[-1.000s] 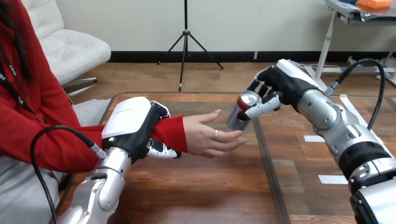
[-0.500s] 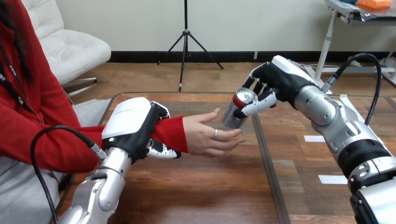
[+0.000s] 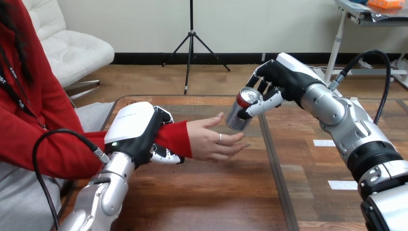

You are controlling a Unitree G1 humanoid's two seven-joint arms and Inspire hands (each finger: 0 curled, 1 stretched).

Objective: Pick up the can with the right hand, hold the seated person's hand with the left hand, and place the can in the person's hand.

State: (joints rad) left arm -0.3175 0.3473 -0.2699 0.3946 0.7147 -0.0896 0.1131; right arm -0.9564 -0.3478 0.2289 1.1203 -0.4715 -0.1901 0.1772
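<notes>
Can [image 3: 240, 109], tilted, gripped by right hand [image 3: 275, 79] with fingers and thumb curled round it, has shifted left to just beside open person's hand [image 3: 211, 142] at frame centre, while left hand [image 3: 137, 130] stays wrapped round red-sleeved wrist [image 3: 177, 137], so handover looks close.

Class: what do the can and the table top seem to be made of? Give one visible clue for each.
The can is likely thin metal, probably aluminium: silvery, shiny wall, pressed top rim. The table top looks like wood or wood-look boards: brown streaky grain, smooth, slightly glossy finish.
</notes>
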